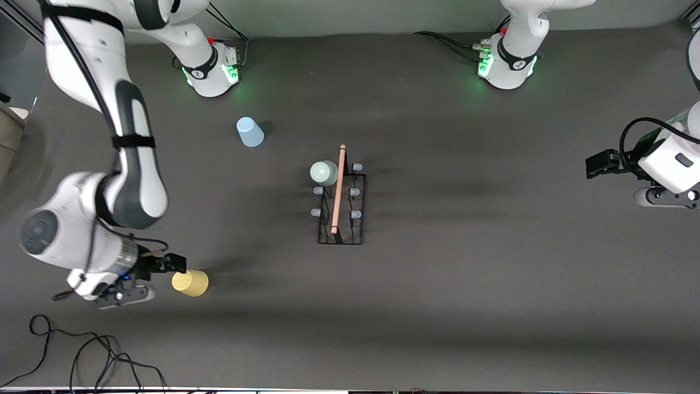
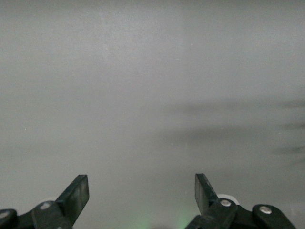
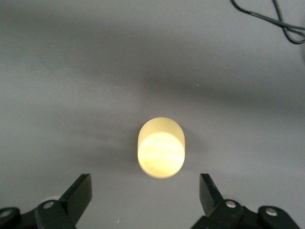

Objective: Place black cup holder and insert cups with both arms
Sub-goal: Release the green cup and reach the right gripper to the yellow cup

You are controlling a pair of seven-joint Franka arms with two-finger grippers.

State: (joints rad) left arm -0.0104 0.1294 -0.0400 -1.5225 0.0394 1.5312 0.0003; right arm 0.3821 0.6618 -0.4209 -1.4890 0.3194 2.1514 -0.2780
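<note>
1. No brand, label or writing can be read on any item.
2. Black cup holder (image 1: 341,208) stands mid-frame in the front view; wooden handle on top; five pale blue prong tips are countable, a sixth is presumably under the cup.
3. Cups, three: mint cup (image 1: 324,173) inverted on the rack's upper prong; blue cup (image 1: 250,132) upside down on the table (image 1: 492,306), upper centre-left; yellow cup (image 1: 190,283) upside down, lower left.
4. Right gripper (image 1: 176,265), lower left, jaws wide, empty, just beside the yellow cup.
5. Left gripper (image 1: 590,165), right edge of frame, jaws wide, empty, waits; arm cut off.
6. Cable (image 1: 82,350) partly cut off, bottom left.
</note>
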